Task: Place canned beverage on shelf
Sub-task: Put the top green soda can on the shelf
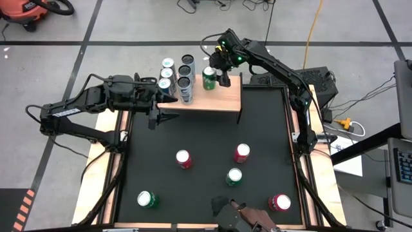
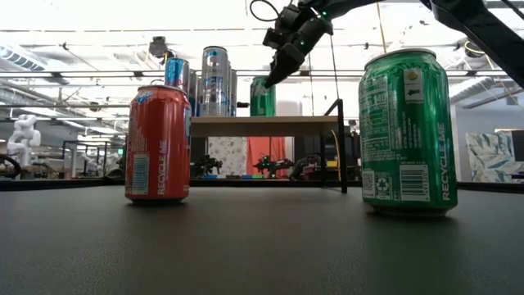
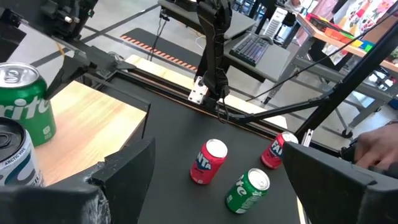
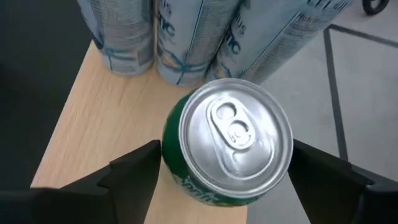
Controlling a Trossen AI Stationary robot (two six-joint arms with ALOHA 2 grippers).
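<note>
The light-wood shelf (image 1: 219, 100) stands at the table's far edge. A green can (image 1: 209, 77) (image 4: 227, 140) stands upright on it, next to several tall pale-blue cans (image 1: 177, 74). My right gripper (image 4: 224, 149) (image 1: 217, 74) slants down over the green can, open, one finger on each side of the can's top. My left gripper (image 1: 161, 111) (image 3: 221, 152) waits open at the shelf's left near corner with nothing between its fingers. My right gripper's fingers (image 4: 140, 165) stand close to both sides of the green can's upper wall (image 4: 171, 155), slanting down from above. I cannot tell whether they touch it. The can stands upright with its base on the shelf board.
On the black tabletop stand red cans (image 1: 183, 158) (image 1: 241, 153) (image 1: 279, 202) and green cans (image 1: 234, 176) (image 1: 147, 199). A person's hand (image 1: 241, 216) shows at the near edge. The shelf to the right of its green can is bare wood.
</note>
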